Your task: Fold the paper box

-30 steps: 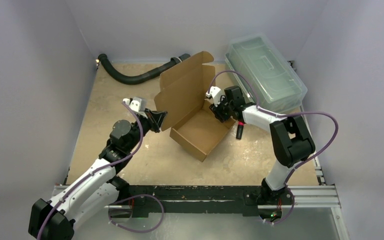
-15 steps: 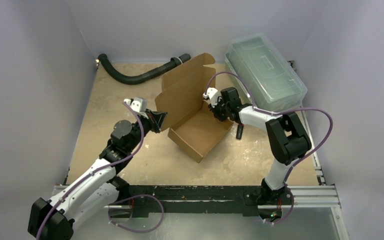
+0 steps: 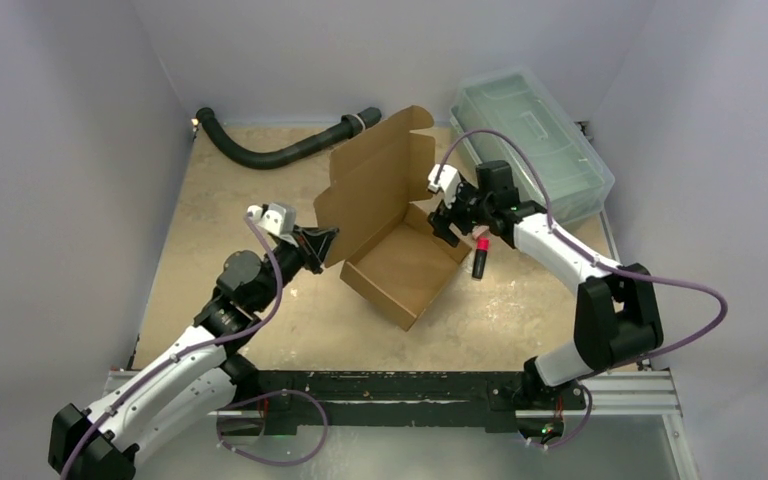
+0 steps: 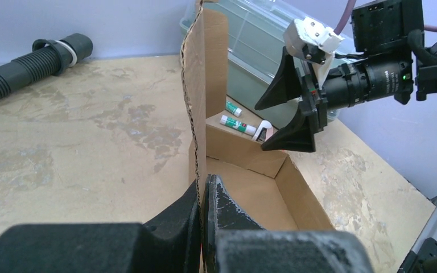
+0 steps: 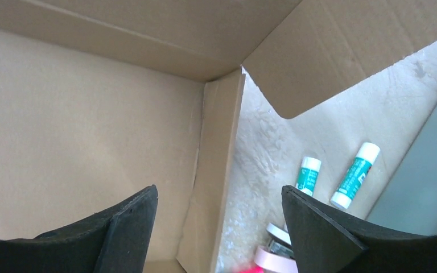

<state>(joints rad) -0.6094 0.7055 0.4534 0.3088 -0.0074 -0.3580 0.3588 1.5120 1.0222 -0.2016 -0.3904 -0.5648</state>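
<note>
Left gripper (image 4: 202, 196): black fingers pressed together on the bare corrugated edge of the upright lid panel, high up, well above the fold.
Right gripper (image 3: 450, 222): fingers spread wide with nothing between the pads, hanging over the right side of the tray. In the right wrist view one fingertip is over the tray floor and the other over the table, with the side wall between them. Whether either pad touches cardboard cannot be told.
Paper box (image 3: 400, 265): plain brown corrugated cardboard, unprinted, in the middle of the table between the two grippers. The shallow tray is formed with walls standing, the lid panel is raised upright at the back left, and one rounded flap juts out at the right corner.
Glue sticks (image 5: 307, 173): two white sticks with green labels, on the table just right of the box.
Plastic bin (image 3: 530, 140): clear greenish, lidded, at the far right, apart from the box.
Hose (image 3: 270, 155): black ribbed, curving along the far edge.
Table (image 3: 220, 230): worn tan surface.
</note>
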